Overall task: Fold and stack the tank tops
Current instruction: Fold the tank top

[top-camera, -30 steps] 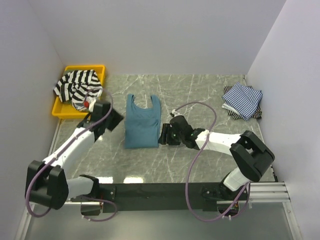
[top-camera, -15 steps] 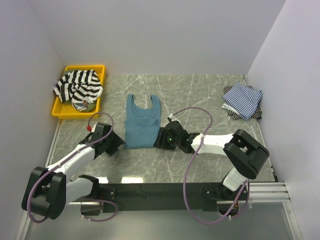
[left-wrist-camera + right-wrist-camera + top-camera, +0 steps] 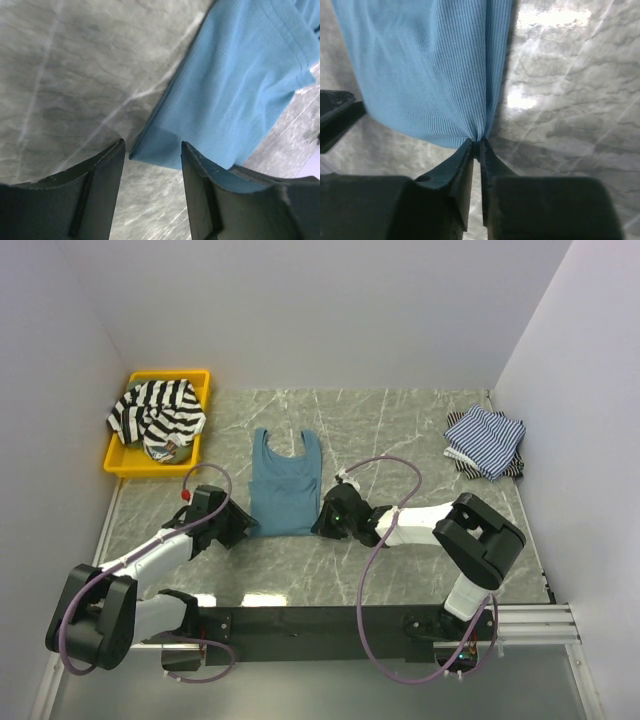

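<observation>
marble table [image 3: 400, 440] holds teal tank top [image 3: 283, 490], right gripper [image 3: 476, 144] pinching its corner.

right fingers [image 3: 457, 172] pinched teal tank top [image 3: 420, 75] hem, left fingers [image 3: 100, 175] moved in

A robotics laboratory test cell is pictured. A marble-patterned table [image 3: 400, 430] is boxed in on three sides by plain white panels [image 3: 320, 310]. Two white-and-black robot arms, the left arm [image 3: 150, 555] and the right arm [image 3: 430, 520], are bolted to a black bar [image 3: 320, 620] along the near edge, and purple cables [image 3: 383, 459] are looped from their joints. Metal framing [image 3: 540, 625] is seen beside the bar. Clothing is set out as working material: a teal top [image 3: 283, 495] laid flat mid-table, a bold-striped top [image 3: 155, 410] heaped in a yellow tray [image 3: 130, 471], and thin-striped tops [image 3: 485, 440] piled at the far right.
</observation>
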You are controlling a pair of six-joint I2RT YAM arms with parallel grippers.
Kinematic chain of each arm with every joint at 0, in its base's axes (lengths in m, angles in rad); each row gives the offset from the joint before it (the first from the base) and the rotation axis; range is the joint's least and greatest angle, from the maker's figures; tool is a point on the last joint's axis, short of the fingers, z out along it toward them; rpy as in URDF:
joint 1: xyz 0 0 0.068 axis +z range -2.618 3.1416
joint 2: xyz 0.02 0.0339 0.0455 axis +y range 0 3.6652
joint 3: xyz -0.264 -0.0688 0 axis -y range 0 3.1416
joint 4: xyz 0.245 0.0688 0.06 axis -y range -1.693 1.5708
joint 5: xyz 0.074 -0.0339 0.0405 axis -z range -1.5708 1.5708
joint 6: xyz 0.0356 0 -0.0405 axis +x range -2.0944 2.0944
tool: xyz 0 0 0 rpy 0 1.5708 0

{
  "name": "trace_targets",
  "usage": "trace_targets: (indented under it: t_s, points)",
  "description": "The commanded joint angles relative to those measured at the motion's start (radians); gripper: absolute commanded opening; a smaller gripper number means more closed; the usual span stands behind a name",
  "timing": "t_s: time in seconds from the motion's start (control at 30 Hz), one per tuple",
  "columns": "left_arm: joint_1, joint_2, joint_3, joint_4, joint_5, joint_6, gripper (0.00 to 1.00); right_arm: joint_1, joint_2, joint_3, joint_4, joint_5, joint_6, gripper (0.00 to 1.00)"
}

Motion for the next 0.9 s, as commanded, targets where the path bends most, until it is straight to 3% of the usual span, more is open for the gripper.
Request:
trace_targets:
  t_s: [0.0,0.13,0.27,0.63,0.87]
  points:
    - [-0.029,0.029,-0.031,-0.104,-0.023,0.007,0.56,0.006,-0.01,0.016,-0.042,0.066,0.002,0.1]
    - [-0.061,0.05,-0.041,-0.113,-0.034,-0.016,0.52,0.005,-0.01,0.034,-0.054,0.061,-0.004,0.0]
    - [-0.13,0.083,-0.058,-0.098,-0.046,-0.061,0.51,0.006,-0.01,0.045,-0.063,0.054,-0.015,0.0]
    - [-0.135,0.043,-0.02,-0.228,-0.143,-0.07,0.51,-0.012,-0.06,0.041,-0.108,0.078,-0.038,0.0]
    - [-0.135,0.024,-0.009,-0.271,-0.128,-0.079,0.51,-0.023,-0.071,0.054,-0.135,0.087,-0.056,0.0]
